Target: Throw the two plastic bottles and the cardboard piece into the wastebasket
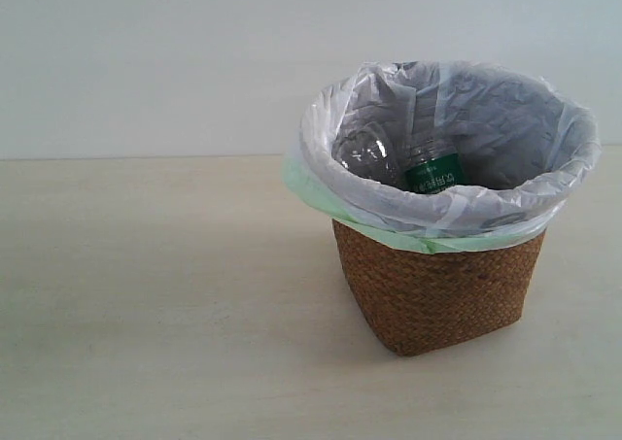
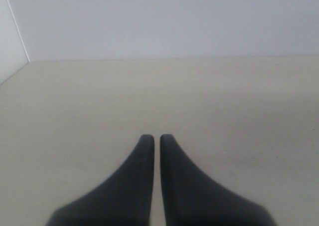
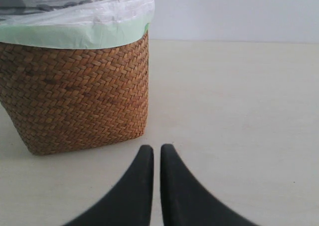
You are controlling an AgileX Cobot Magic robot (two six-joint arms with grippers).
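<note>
The brown wicker wastebasket (image 1: 437, 289) with its white bag stands on the table at the right of the exterior view. Inside it lie the stout bottle with the green-white label (image 1: 431, 171) and another clear bottle (image 1: 366, 154) beside it. The cardboard piece is out of view. Neither arm shows in the exterior view. My left gripper (image 2: 157, 137) is shut over bare table with nothing between its fingers. My right gripper (image 3: 156, 148) is shut too, close in front of the wastebasket (image 3: 75, 96), apart from it.
A pale wooden table (image 1: 146, 294) runs to a plain white wall (image 1: 146, 61) behind. In the left wrist view a wall corner (image 2: 15, 31) stands at the table's far end.
</note>
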